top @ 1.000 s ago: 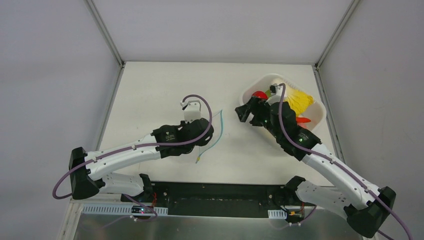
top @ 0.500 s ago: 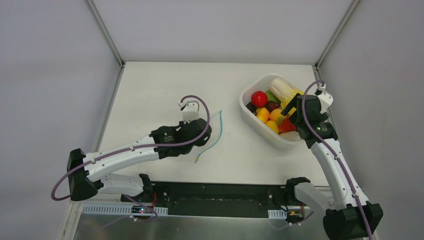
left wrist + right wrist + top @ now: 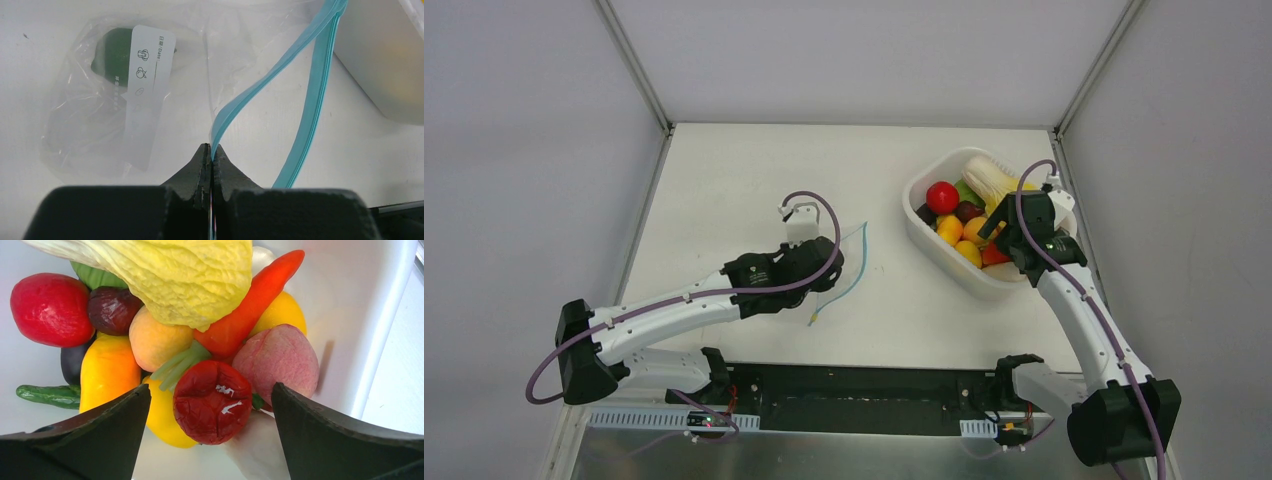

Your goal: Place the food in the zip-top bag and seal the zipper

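Observation:
The zip-top bag [image 3: 80, 125] lies flat and clear with a white label [image 3: 147, 90]; a dark green food piece [image 3: 112, 47] is inside it. My left gripper [image 3: 210, 148] is shut on one strand of the teal zipper [image 3: 280, 65], holding the mouth apart. In the top view my left gripper [image 3: 832, 268] sits by the zipper [image 3: 856, 270]. My right gripper [image 3: 210, 390] is open, jaws either side of a wrinkled red fruit [image 3: 212, 407], not touching it. In the top view my right gripper [image 3: 996, 232] hangs over the food.
A white tub [image 3: 944, 262] at the right holds several toy foods: red tomato [image 3: 941, 196], yellow cabbage [image 3: 175, 275], orange carrot [image 3: 250, 305], pink peach [image 3: 280, 360], yellow and orange pieces. The tub wall [image 3: 380, 60] stands right of the bag.
My right arm swung from the tub's left side to its right side and now points its open gripper into the tub. My left gripper kept hold of the zipper, shifting slightly.

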`<move>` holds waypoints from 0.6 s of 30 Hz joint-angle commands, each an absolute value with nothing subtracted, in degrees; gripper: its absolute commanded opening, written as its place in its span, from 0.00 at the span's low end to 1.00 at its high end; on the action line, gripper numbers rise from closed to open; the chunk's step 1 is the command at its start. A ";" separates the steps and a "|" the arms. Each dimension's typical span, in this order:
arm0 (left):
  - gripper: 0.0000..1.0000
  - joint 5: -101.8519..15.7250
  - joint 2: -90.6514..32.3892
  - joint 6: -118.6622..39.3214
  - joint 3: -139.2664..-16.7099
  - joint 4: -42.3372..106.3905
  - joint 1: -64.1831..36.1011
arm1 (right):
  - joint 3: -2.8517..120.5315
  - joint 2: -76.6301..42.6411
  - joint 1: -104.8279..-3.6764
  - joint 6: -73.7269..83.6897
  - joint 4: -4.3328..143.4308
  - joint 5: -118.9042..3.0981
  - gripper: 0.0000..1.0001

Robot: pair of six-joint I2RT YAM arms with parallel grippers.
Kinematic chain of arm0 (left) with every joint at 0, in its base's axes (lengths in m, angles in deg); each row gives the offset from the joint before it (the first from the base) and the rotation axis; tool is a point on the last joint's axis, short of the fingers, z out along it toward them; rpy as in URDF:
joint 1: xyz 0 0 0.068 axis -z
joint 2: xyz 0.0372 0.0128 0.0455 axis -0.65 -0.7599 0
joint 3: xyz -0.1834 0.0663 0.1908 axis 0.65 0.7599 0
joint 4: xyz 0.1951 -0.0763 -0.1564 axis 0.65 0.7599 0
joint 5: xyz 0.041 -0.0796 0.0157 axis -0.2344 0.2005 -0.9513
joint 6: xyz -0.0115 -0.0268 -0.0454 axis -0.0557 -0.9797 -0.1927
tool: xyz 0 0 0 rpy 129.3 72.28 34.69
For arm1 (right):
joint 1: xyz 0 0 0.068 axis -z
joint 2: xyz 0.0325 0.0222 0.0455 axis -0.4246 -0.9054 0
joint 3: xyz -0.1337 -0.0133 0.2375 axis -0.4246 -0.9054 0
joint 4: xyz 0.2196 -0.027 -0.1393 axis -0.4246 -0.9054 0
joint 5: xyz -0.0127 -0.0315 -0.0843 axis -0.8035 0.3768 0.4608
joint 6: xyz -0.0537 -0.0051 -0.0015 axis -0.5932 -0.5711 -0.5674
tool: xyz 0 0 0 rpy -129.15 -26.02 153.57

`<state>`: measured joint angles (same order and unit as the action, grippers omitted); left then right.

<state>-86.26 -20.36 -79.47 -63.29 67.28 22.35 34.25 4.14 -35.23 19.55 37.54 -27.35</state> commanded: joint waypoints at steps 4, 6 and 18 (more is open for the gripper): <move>0.00 -85.79 -18.94 -78.28 -63.14 65.68 21.67 | 31.96 3.59 -34.91 21.45 37.80 -30.07 0.89; 0.00 -85.55 -19.04 -78.51 -63.04 65.68 21.60 | 32.26 2.96 -34.98 21.37 37.55 -30.90 0.85; 0.00 -84.99 -19.40 -77.96 -63.85 65.95 21.60 | 32.85 2.58 -35.03 19.75 38.09 -33.12 0.48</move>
<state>-85.61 -20.29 -79.23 -63.16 66.25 22.33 32.98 2.88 -35.17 19.90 38.13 -31.61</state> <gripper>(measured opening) 0.009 0.564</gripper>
